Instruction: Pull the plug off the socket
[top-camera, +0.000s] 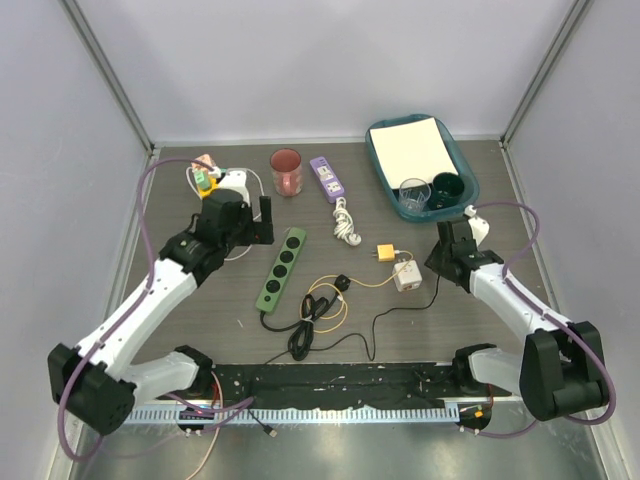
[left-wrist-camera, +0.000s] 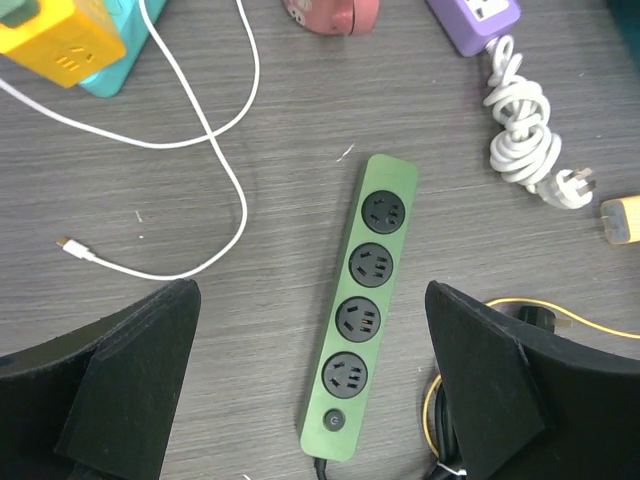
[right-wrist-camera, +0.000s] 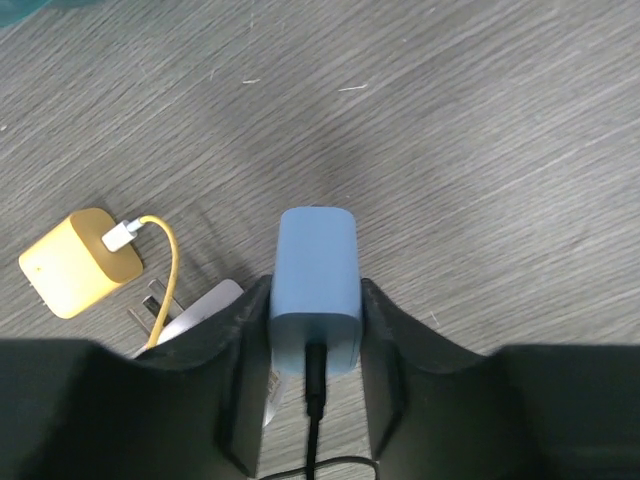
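The socket, a long green power strip (top-camera: 284, 266) with four round black outlets, lies mid-table, and all its outlets are empty in the left wrist view (left-wrist-camera: 362, 310). My left gripper (top-camera: 262, 222) hovers above the strip, open and empty, its fingers wide apart either side of it (left-wrist-camera: 310, 292). The plug (right-wrist-camera: 315, 285), a boxy pale-blue adapter with a black cable at its rear, sits apart from the strip, to its right (top-camera: 407, 275). My right gripper (right-wrist-camera: 315, 300) is shut on the plug's sides, low over the table (top-camera: 432, 265).
A yellow cube charger (right-wrist-camera: 80, 262) on a yellow cable and a white piece with metal prongs (right-wrist-camera: 195, 310) lie left of the plug. A black round plug (top-camera: 342, 283), coiled cables, a purple strip (top-camera: 326, 178), a red cup (top-camera: 286, 172) and a teal tray (top-camera: 382, 165) stand around.
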